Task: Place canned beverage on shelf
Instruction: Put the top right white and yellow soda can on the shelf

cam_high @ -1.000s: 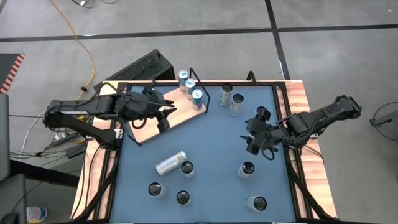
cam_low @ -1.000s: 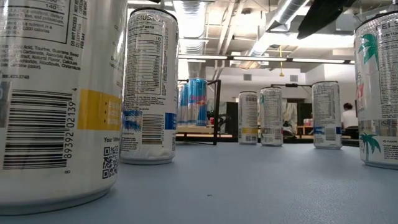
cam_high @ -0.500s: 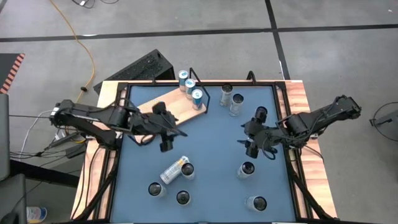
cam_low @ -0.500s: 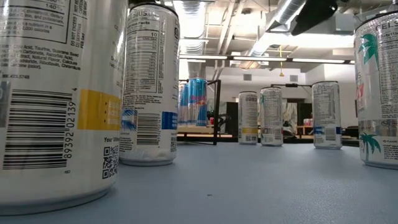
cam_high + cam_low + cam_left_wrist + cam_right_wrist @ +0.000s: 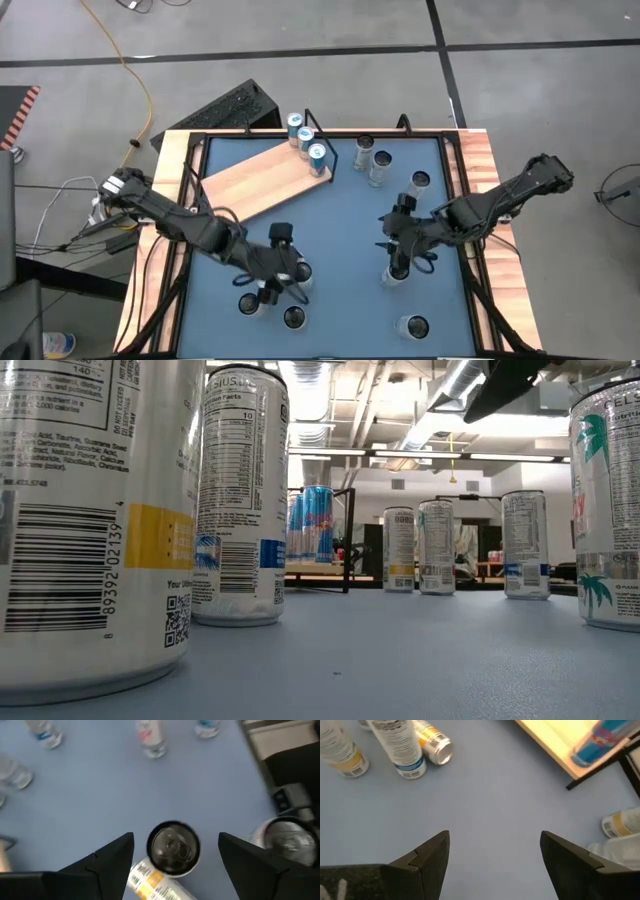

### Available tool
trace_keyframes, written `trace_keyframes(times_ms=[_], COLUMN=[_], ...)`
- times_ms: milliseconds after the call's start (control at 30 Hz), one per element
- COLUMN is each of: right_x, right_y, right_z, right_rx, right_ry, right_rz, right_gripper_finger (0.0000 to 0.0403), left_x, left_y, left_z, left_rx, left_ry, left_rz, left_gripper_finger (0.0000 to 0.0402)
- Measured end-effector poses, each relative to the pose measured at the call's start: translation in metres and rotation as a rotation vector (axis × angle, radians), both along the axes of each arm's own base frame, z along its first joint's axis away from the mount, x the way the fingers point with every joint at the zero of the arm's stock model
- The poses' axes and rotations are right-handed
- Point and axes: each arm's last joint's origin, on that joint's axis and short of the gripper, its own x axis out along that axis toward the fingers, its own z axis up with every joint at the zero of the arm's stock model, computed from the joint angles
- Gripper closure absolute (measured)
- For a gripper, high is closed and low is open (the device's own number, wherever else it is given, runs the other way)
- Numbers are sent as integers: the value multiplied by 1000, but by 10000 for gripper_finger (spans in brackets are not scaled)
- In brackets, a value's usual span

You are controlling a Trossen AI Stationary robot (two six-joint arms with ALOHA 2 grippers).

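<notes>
Two spread, empty fingers of your left gripper [image 5: 175, 851] straddle an upright can [image 5: 173, 846] beside a fallen can [image 5: 150, 882]; descend crooked and you topple it. Shelf [image 5: 262, 180] lies well apart; right gripper [image 5: 494, 851] waits wide, empty.

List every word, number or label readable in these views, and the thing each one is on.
"89392 02139", beside the barcode on the nearest can in the low view.
"Facts", heading the nutrition panel on the second can.
"Your", above the QR code on the nearest can.
Ingredient lists, nutrition tables and all farther cans' print: too small to read.
High and wrist views: nothing legible.
</notes>
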Motion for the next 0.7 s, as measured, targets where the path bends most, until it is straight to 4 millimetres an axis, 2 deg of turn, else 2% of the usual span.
trace_keyframes(times_ms=[133, 233, 433, 700], right_x=[17, 31, 44, 52], right_y=[7, 14, 19, 21], right_z=[-4, -9, -18, -32], right_rx=[-19, -57, -90, -104], right_ry=[-53, -90, -95, -46], right_rz=[50, 106, 141, 137], right_gripper_finger=[108, 108, 108, 108], left_x=[2, 1, 2, 19], left_y=[-12, -14, -10, 6], left_z=[-9, -9, -8, -13], left_rx=[10, -4, 70, 54], left_ry=[10, 5, -15, -13], left_rz=[47, 68, 103, 76], left_gripper_finger=[125, 125, 125, 125])
